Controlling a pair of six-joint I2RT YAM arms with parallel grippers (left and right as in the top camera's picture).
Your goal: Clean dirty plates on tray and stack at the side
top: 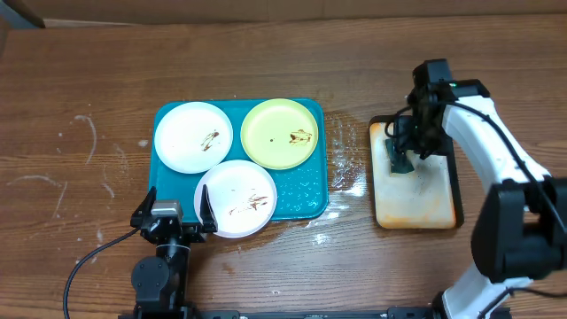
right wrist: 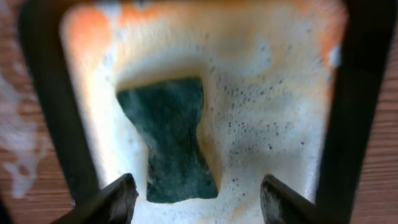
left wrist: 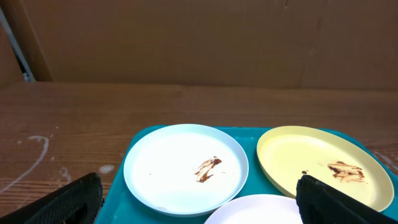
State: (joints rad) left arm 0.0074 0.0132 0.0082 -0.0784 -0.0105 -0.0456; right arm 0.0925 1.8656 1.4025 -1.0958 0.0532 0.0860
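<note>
Plates: three, all on the tray at the middle of the table; none stacked at the side.
Left gripper: at the tray's 7 o'clock edge, jaws spread wide, holding nothing; one finger is by the tray's corner, the other by the near plate's rim.
White plate: tray's 10 o'clock; one brown smear near its middle.
Near plate: white, tray's 6 o'clock, overhanging the near rim; brown streaks across it.
Yellow-green plate: tray's 1 o'clock; brown smear right of centre.
Spill: wet, foamy patch on the table at the tray's 3 o'clock edge.
Sponge: dark green, lying in suds.
Right gripper: over the sponge, fingers parted either side, not clamped on it.
Small tray: apart from the tray at 3 o'clock, holding sponge and suds.
Progress: judged barely begun; nothing wiped, nothing stacked. Left to do: take the sponge, wipe three plates, stack them.
</note>
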